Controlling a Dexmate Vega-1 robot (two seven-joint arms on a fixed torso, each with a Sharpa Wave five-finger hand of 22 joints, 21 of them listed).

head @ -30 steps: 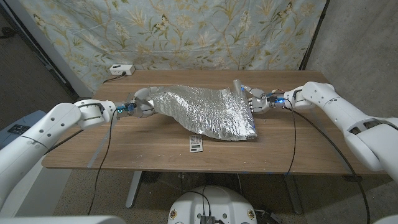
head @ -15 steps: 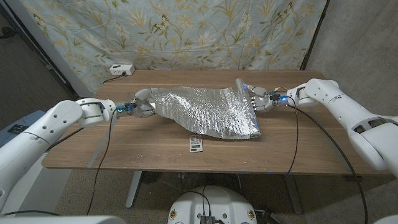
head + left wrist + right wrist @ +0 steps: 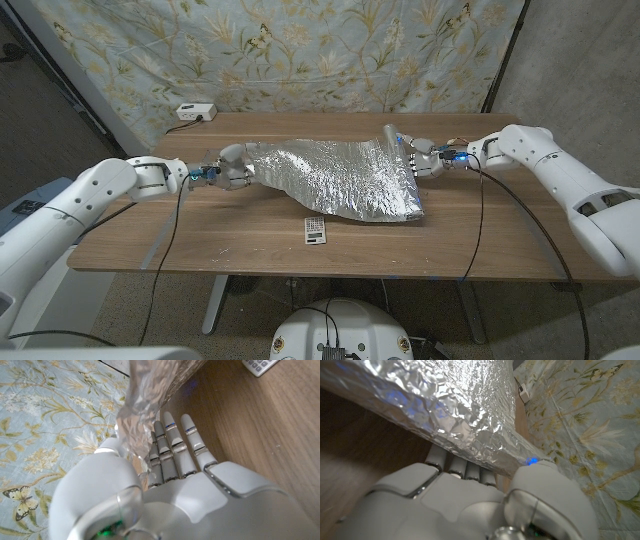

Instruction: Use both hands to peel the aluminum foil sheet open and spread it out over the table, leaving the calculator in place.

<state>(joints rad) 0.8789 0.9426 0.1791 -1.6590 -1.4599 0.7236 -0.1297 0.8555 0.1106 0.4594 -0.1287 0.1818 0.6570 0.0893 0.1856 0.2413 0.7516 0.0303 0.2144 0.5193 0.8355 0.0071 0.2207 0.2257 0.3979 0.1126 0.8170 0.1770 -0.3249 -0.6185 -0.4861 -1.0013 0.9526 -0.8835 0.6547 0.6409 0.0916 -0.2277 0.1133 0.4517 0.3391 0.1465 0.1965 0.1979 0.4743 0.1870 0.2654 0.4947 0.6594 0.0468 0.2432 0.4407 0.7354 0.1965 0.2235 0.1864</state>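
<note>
A crinkled aluminium foil sheet (image 3: 335, 178) stretches across the middle of the wooden table (image 3: 200, 240), held up off the wood at both ends. My left hand (image 3: 230, 165) pinches its left corner; the left wrist view shows that foil (image 3: 142, 405) caught between thumb and fingers (image 3: 175, 445). My right hand (image 3: 425, 160) grips the right edge, and the foil (image 3: 450, 405) runs over the fingers (image 3: 455, 467) in the right wrist view. A small white calculator (image 3: 315, 231) lies on the table in front of the foil, and its corner (image 3: 257, 366) shows in the left wrist view.
A white power strip (image 3: 195, 112) sits at the table's far left corner. A floral cloth (image 3: 300, 50) hangs behind the table. Black cables (image 3: 170, 235) trail from both wrists over the table's front edge.
My right hand has drawn the foil's right edge further right and slightly back, so the sheet is stretched wider. My left hand has barely moved. The calculator has stayed put.
</note>
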